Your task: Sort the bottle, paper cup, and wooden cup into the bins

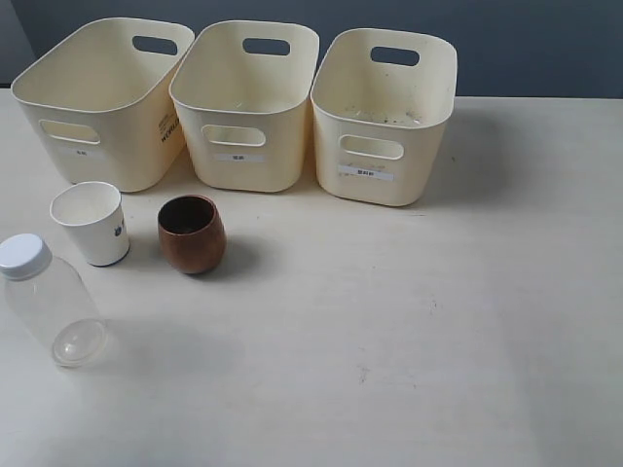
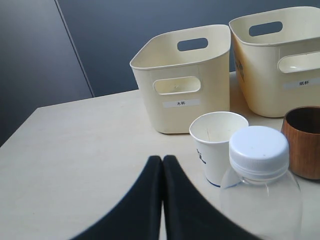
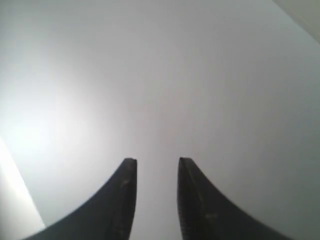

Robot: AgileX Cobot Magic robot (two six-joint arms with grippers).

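The clear bottle with a white cap stands at the table's front left. Behind it is the white paper cup, and the brown wooden cup sits to that cup's right. Three cream bins line the back. Neither arm shows in the exterior view. My left gripper is shut and empty, close beside the bottle, with the paper cup and wooden cup just past it. My right gripper is open, holds nothing and faces a blank grey surface.
The left bin, middle bin and right bin each carry a small white label on the front. A dark wall runs behind them. The pale table stretches bare to the right of the cups.
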